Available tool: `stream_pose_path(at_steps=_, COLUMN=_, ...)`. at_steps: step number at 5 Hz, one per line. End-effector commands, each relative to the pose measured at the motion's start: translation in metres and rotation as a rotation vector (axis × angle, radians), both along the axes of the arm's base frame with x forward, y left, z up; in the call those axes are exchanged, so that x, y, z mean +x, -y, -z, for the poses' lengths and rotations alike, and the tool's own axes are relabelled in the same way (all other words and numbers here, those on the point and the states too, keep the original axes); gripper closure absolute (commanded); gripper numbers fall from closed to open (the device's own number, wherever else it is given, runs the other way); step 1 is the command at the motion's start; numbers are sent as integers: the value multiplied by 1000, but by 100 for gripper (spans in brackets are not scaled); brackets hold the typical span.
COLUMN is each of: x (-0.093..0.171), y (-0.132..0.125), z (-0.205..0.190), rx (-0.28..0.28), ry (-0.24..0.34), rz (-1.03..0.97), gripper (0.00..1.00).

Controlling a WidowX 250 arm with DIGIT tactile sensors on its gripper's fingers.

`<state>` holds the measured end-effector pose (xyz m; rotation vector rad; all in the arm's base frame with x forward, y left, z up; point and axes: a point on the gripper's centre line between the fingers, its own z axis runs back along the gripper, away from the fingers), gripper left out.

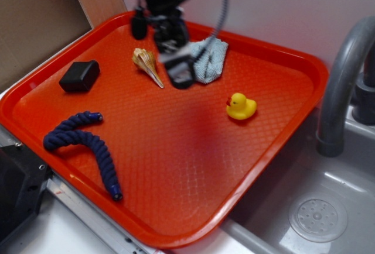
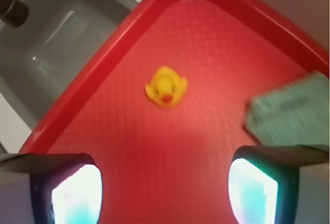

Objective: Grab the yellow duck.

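A: Yellow against red, so the duck (image 1: 241, 107) is easy to find. It sits alone on the right part of the tray (image 1: 176, 166), upright, near the edge beside the sink (image 1: 316, 213).

B: Anything crowding it?

A: No. The cloth (image 1: 210, 58) is the closest thing and it's well apart, up toward the back rim. The shell (image 1: 147, 64) lies left of the cloth; the black block (image 1: 79, 76) and the blue rope (image 1: 85, 147) are over on the left side. I'd guess the items were spread out on purpose, so each can be picked without bumping another.

B: And the gripper (image 1: 179, 69)?

A: It hangs above the back of the tray, over the edge of the cloth, blurred in the exterior view. In the wrist view its fingers (image 2: 77, 193) stand wide apart at the bottom corners with only bare tray between them. It is spread open, holds nothing, and touches nothing I can see.

B: So the duck isn't lined up yet?

A: Not quite. In the wrist view the duck (image 2: 166, 86) is ahead of the fingers, beak toward the camera, roughly centred between them. I judge the arm is aimed at it but must travel over and then descend before closing.
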<state>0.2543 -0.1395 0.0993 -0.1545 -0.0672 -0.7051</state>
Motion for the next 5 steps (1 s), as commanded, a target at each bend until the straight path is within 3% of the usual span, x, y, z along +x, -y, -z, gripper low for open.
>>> stream_pose_path(at_steps=1, x=23, y=22, z=16, rx=11, ry=-4, rz=59, gripper=0)
stream_pose_path(at_steps=3, x=13, y=33, z=56, rx=46, ry=-81, rz=171, gripper=0)
stream_pose_path(at_steps=5, x=12, y=45, z=74, rx=63, ry=-115, rz=221, gripper=0)
